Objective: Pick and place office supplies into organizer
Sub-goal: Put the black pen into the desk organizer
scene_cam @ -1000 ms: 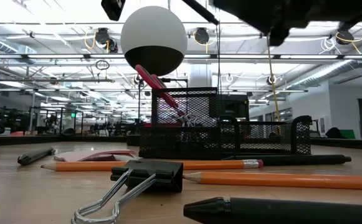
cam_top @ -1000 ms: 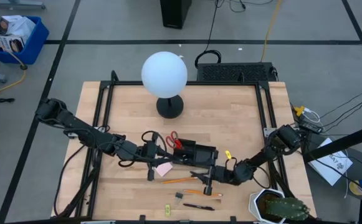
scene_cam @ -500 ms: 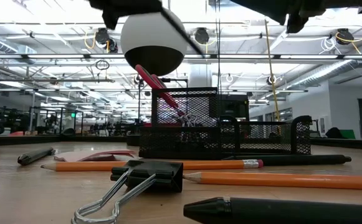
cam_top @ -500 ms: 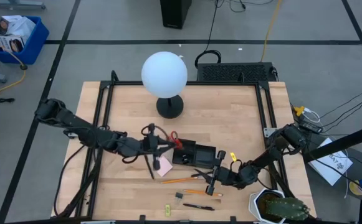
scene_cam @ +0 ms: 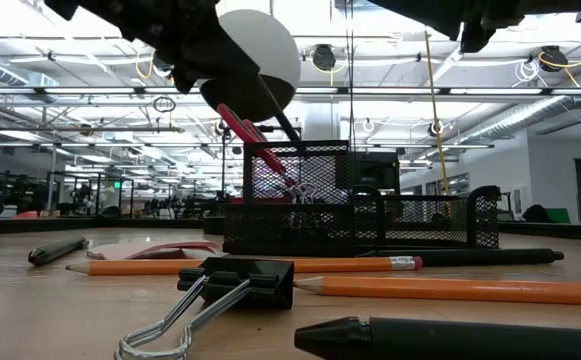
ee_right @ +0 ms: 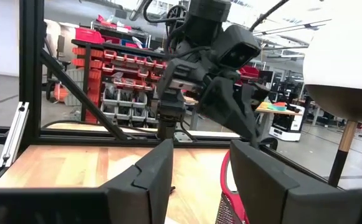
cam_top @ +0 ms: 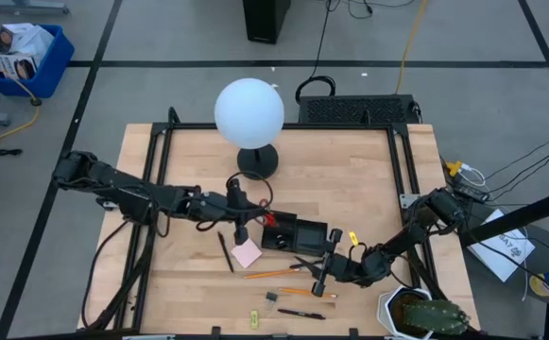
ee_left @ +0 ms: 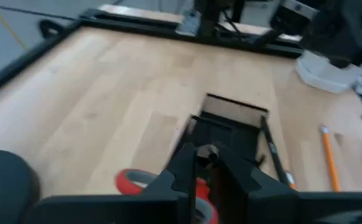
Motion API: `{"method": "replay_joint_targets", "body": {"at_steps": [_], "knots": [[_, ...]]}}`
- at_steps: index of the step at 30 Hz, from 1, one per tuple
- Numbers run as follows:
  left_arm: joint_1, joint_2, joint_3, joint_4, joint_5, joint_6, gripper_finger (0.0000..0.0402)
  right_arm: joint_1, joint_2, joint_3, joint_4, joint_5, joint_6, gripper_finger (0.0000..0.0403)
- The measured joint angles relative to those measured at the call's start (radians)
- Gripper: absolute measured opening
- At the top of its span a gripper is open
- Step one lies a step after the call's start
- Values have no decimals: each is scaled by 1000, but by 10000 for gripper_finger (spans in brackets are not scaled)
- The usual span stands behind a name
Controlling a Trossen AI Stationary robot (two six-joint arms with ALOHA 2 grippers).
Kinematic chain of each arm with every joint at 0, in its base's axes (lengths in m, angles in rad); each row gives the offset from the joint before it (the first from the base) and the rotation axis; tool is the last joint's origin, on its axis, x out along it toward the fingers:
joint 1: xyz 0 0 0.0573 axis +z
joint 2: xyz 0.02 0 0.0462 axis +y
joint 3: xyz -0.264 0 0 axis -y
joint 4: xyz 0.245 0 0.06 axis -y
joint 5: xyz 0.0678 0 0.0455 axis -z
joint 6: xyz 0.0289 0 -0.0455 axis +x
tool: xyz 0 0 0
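Observation:
The black mesh organizer (cam_top: 293, 231) stands mid-table, also in the low view (scene_cam: 360, 215). Red-handled scissors (cam_top: 263, 213) stand in its left end, handles up (scene_cam: 255, 145). My left gripper (cam_top: 241, 225) hangs just over that end, shut on a black pen (scene_cam: 282, 122). My right gripper (cam_top: 317, 280) is open and empty above the table, just near of the organizer, over two orange pencils (cam_top: 272, 274) (cam_top: 308, 294). A pink sticky-note pad (cam_top: 248, 253) and a second black pen (cam_top: 225, 253) lie flat left of the pencils. My left gripper pinches the black pen between its two fingers (scene_cam: 225, 70) near the pen's upper end, whose round tip shows between the fingers in the wrist view (ee_left: 205, 153). The fingers come from above and the left. The pen slants down, its lower end (scene_cam: 296, 136) at the organizer's top edge beside the scissors.
A white globe lamp (cam_top: 249, 113) on a round black base (cam_top: 257, 162) stands far of the organizer. Near the front edge lie a black binder clip (cam_top: 270, 298), a third black pen (cam_top: 300, 314) and a yellow-green piece (cam_top: 253, 318). A black frame (cam_top: 156, 170) rims the table.
My left gripper has moved toward the table's far side, from above the pink pad to above the organizer's left end. It has come down with the pen, whose lower end now reaches the organizer's top. The second pen on the table has come into view.

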Motion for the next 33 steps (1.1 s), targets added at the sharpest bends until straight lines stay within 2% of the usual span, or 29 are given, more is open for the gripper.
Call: {"method": "replay_joint_targets", "body": {"at_steps": [5, 11, 15, 19, 26, 33], "knots": [[48, 0, 0, -17, 126, -3, 38, 0, 0, 0, -1, 0, 0, 150], [73, 0, 0, 0, 230, -1, 114, 0, 0, 0, -19, 0, 8, 145], [73, 0, 0, -5, 236, -1, 157, -1, 1, 0, -22, -1, 8, 144], [72, 0, 0, 5, 236, -1, 181, 0, 1, 0, -26, -5, -7, 145], [35, 0, 0, 15, 236, 0, 193, 42, 1, -1, -14, 40, -46, 144], [-8, 0, 0, 18, 229, -2, 179, 119, 1, -2, -105, 239, -96, 139]]}}
